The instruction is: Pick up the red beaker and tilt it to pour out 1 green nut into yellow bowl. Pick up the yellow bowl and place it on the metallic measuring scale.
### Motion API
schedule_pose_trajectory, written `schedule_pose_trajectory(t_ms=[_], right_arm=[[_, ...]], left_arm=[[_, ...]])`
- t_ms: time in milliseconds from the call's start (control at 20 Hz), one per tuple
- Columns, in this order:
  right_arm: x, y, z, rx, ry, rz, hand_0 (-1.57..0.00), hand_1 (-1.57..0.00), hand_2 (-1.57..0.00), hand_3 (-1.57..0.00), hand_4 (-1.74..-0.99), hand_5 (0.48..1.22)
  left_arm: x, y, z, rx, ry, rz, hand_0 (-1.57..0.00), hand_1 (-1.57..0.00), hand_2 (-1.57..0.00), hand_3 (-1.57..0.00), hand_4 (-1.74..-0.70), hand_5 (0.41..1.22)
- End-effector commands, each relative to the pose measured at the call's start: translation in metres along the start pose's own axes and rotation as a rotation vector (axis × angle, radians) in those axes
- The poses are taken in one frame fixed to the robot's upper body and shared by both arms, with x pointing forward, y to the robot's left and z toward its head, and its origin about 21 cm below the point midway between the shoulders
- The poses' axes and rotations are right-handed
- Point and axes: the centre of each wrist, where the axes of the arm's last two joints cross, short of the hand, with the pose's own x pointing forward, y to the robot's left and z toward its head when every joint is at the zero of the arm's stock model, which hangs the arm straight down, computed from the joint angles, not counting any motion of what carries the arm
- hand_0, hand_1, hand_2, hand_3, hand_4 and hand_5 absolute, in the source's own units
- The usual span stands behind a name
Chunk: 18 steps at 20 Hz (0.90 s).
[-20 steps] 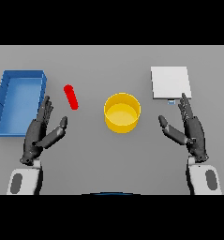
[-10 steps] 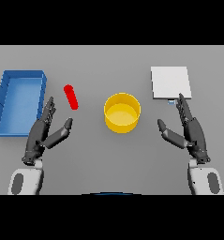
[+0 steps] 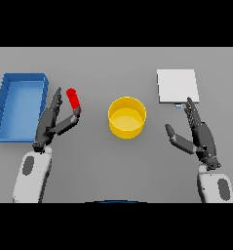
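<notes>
Grey tabletop fills the view, and on it the red beaker [image 3: 74, 99] stands upright, a short red cylinder. It sits just ahead of the left hand [image 3: 50, 125], between that hand's raised fingers and its outstretched thumb, whose tip reaches the beaker's near side; whether the thumb actually touches it is hard to tell from this angle. The left hand is spread, fingers straight and fanned, nothing gripped, which suggests it is lining up for a grasp around the beaker and has not yet closed.

To the inner side of that hand, well apart from the beaker, stands the yellow bowl [image 3: 127, 117], upright and open, placed centrally so a pour from the beaker can fall into it. No green nut is visible.

Beyond the right hand's [image 3: 200, 136] fingertips lies the metallic measuring scale [image 3: 177, 86], a flat pale square, waiting for the bowl. The right hand rests spread, thumb out toward the bowl, holding nothing.

Just outside the left hand sits a blue bin [image 3: 5, 103].
</notes>
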Motion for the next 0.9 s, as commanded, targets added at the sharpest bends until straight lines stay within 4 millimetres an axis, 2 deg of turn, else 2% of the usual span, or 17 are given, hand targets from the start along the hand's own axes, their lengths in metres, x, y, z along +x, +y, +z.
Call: schedule_pose_trajectory(t_ms=[0,250,450,550,750,800,850], right_arm=[[0.004,0.003,-0.001,-0.005,-0.006,-0.009,0.0,0.0,0.0,0.0,-1.293,0.618],[0.0,0.0,0.0,-0.012,0.006,0.005,0.0,0.0,0.0,0.0,-1.301,0.631],[0.005,-0.003,-0.003,-0.022,0.01,0.024,0.0,0.0,0.0,0.0,-1.3,0.638],[0.001,-0.002,-0.006,-0.021,0.023,0.023,0.0,0.0,0.0,0.0,-1.3,0.642],[0.001,-0.002,-0.004,-0.024,0.019,0.007,0.0,0.0,0.0,0.0,-1.303,0.646],[-0.002,-0.005,-0.002,-0.028,0.018,0.012,0.0,0.0,0.0,0.0,-1.301,0.647],[-0.002,-0.004,-0.002,-0.029,0.023,0.013,0.0,0.0,0.0,0.0,-1.298,0.646]], left_arm=[[0.0,0.001,-0.005,-0.001,-0.01,-0.003,0.0,0.0,0.0,0.0,-1.21,0.646],[-0.001,-0.009,-0.036,-0.002,-0.019,-0.009,0.0,0.0,0.0,0.0,-1.23,0.635],[-0.001,-0.014,-0.05,0.001,-0.02,-0.067,0.0,0.0,0.0,0.0,-1.23,0.647],[0.0,-0.017,-0.059,-0.004,-0.027,-0.054,0.0,0.0,0.0,0.0,-1.26,0.668],[-0.006,-0.024,-0.064,-0.007,-0.048,-0.014,0.0,0.0,0.0,0.0,-1.33,0.709],[-0.01,-0.024,-0.066,0.009,-0.042,-0.011,0.0,-0.01,-0.05,-0.03,-1.35,0.726],[-0.012,-0.025,-0.066,0.021,-0.043,0.002,-0.15,-0.15,-0.18,-0.13,-1.36,0.747]])
